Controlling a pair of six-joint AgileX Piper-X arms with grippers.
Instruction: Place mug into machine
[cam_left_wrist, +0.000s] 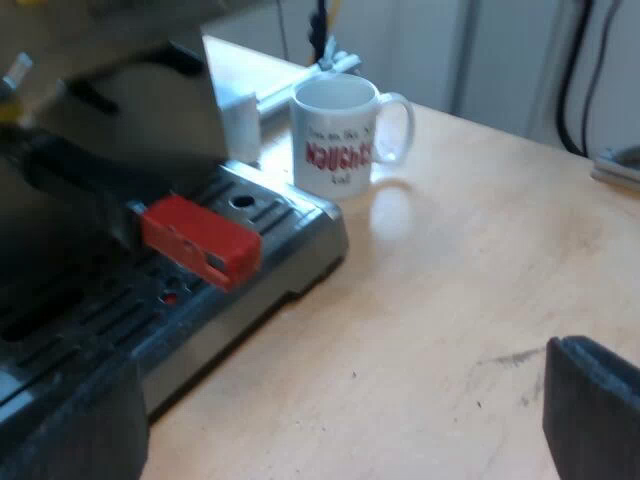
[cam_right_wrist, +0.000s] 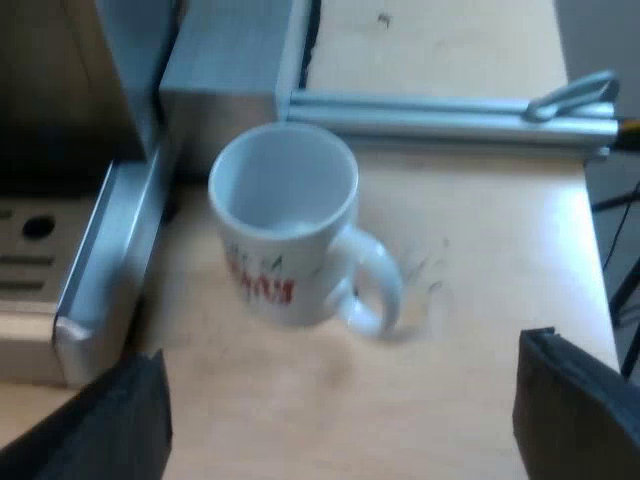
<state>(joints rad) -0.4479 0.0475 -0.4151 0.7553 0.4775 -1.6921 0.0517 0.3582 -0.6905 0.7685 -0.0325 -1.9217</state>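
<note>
- Mug (cam_right_wrist: 285, 225) stands upright on the table (cam_right_wrist: 480, 300), just beside the tray (cam_right_wrist: 105, 255), not on it yet.
- Looks like glazed ceramic: stiff, hefty-ish, slick, chips if knocked.
- Best bet is probably pinching across the body, or the rim wall opposite the handle (cam_right_wrist: 385, 275).
- Long axis is vertical, mouth up; handle sticks out away from the tray.
- Right gripper (cam_right_wrist: 335, 410) hangs near the mug, jaws wide apart; left gripper (cam_left_wrist: 340, 425) is spread too, holding nothing.
</note>
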